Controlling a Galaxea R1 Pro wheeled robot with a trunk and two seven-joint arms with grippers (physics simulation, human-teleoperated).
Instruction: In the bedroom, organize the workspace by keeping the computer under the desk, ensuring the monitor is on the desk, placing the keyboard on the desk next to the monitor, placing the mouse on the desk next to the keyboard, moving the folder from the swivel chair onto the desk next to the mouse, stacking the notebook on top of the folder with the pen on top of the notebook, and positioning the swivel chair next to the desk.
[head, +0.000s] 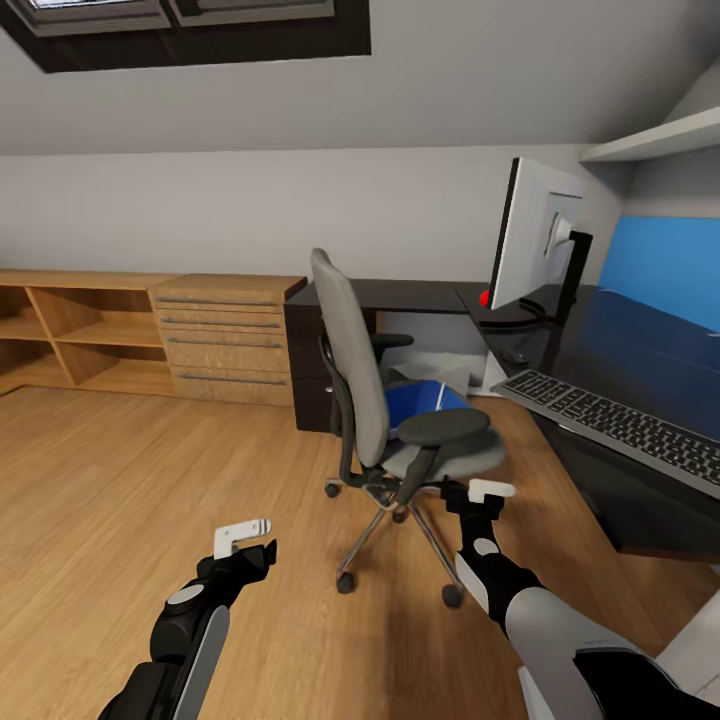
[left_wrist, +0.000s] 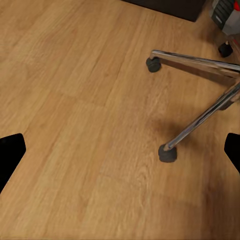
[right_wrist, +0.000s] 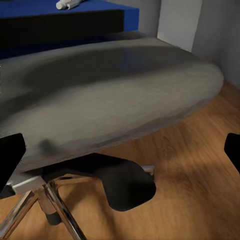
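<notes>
Grey padded swivel chair (head: 400, 400) (chrome base), flat blue folder (head: 418, 402) on seat

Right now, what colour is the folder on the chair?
Bright blue; the folder shows best in the head view.

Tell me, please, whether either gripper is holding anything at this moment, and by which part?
Nothing is held. The left gripper hangs open over bare floor, and the right gripper is open just short of the swivel chair, jaws apart with nothing between them.

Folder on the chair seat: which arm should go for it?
Probably the right. The right gripper sits just beside the swivel chair seat where the folder lies; the left gripper is out over bare floor, farther off.
</notes>
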